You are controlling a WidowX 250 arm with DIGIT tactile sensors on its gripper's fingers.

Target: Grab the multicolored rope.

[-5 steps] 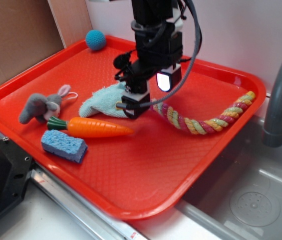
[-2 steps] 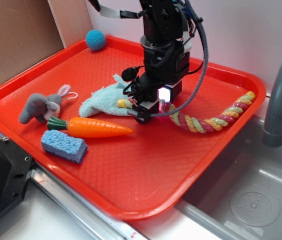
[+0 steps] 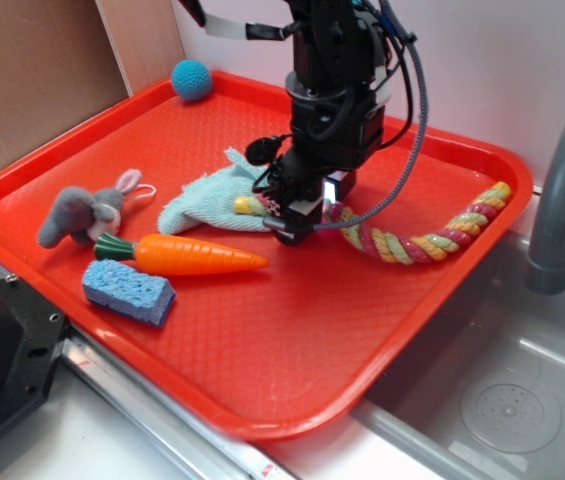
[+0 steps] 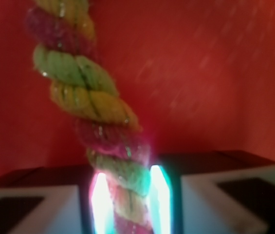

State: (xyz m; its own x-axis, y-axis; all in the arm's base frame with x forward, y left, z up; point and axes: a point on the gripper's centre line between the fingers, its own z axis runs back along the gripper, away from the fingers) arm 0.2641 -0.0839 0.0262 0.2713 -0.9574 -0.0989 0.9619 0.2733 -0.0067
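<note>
Jaws around twisted multicolored rope (image 4: 98, 117)

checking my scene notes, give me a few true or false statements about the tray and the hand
1. The rope runs between the fingers of the hand. True.
2. The carrot lies in the sink. False: it lies on the red tray.
3. The blue ball sits near the tray's far corner. True.
4. The sponge rests on top of the bunny. False: they lie apart, sponge nearer the front edge.
5. The rope's far end reaches the tray's right rim. True.
</note>
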